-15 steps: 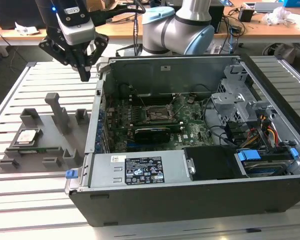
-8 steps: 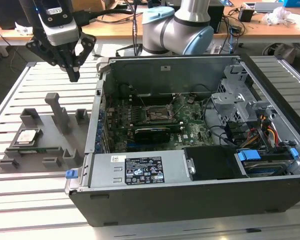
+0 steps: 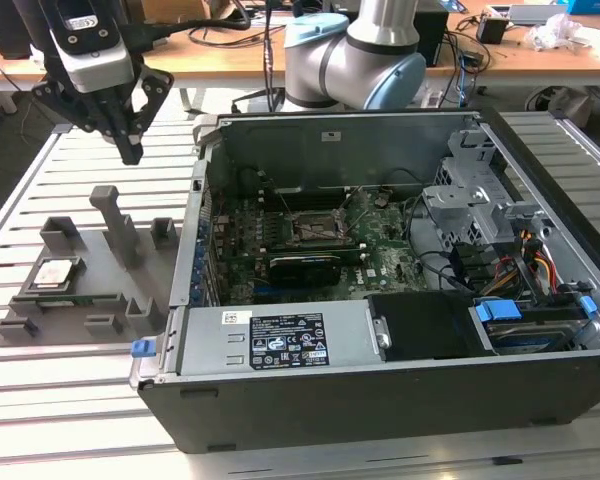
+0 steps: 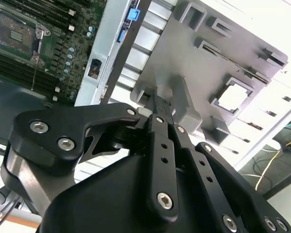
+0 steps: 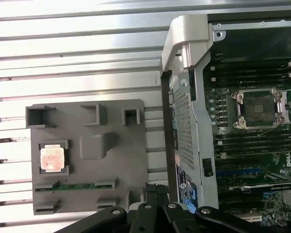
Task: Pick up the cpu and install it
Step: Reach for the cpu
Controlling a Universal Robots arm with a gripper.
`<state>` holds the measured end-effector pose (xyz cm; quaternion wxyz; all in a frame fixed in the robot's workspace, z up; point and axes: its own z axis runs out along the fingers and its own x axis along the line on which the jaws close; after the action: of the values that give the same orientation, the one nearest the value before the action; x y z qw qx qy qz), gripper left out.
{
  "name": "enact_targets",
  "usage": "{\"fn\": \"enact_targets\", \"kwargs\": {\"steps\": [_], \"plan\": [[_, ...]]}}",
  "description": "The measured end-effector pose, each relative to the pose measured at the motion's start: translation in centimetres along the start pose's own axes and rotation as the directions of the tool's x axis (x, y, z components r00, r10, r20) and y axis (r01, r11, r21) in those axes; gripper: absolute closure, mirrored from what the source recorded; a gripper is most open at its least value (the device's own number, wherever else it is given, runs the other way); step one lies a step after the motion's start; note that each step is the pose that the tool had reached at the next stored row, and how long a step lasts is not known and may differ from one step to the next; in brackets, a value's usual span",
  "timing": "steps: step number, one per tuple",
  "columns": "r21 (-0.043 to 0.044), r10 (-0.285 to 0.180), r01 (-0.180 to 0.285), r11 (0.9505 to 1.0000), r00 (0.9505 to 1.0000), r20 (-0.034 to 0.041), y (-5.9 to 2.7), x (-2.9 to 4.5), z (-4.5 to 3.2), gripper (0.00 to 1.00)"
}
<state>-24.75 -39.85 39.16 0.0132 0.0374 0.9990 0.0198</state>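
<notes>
Gripper [image 3: 131, 150] closed on nothing, above grey tray [image 3: 105, 288], cpu [image 3: 55, 272] seated in it, first wrist view showing bare socket [image 5: 257, 108]

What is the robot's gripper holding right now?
Nothing. The gripper hangs empty in the air near the grey tray, and the cpu lies in its slot on that tray.

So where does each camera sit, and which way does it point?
Exterior view: off the arm, looking down on the open black computer case and grey moulded tray; the arm's grey joint and black gripper show.
First wrist view: on the arm, looking down at tray and case past the gripper.
Second wrist view: on the arm, looking along the shut black fingers toward the tray.
Shared: every view shows the small silvery square cpu lying in the tray.
</notes>
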Motion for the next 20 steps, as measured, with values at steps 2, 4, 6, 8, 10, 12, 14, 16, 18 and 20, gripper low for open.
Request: {"fn": "enact_targets", "kwargs": {"steps": [2,4,6,8,10,12,14,16,18,20], "plan": [[0.0,0.0,0.0,1.0,1.0,0.0,-0.03,0.36,0.01,0.89],[0.0001,0.0,0.0,1.0,1.0,-0.0001,-0.05,0.66,0.01,0.89],[0.0001,0.0,0.0,1.0,1.0,-0.0001,-0.07,1.02,0.02,0.89],[0.0,0.0,0.0,1.0,1.0,0.0,-0.12,1.58,0.03,0.89],[0.0,0.0,0.0,1.0,1.0,0.0001,-0.15,1.93,0.04,0.89],[0.0001,0.0,0.0,1.0,1.0,0.0,-0.18,2.39,0.04,0.89],[0.0,0.0,0.0,1.0,1.0,0.0,-0.21,2.77,0.05,0.89],[0.0001,0.0,0.0,1.0,1.0,-0.0001,-0.24,3.21,0.06,0.89],[0.0,0.0,0.0,1.0,1.0,0.0,-0.26,3.48,0.07,0.89],[0.0,0.0,0.0,1.0,1.0,0.0,-0.29,3.87,0.08,0.89]]}}
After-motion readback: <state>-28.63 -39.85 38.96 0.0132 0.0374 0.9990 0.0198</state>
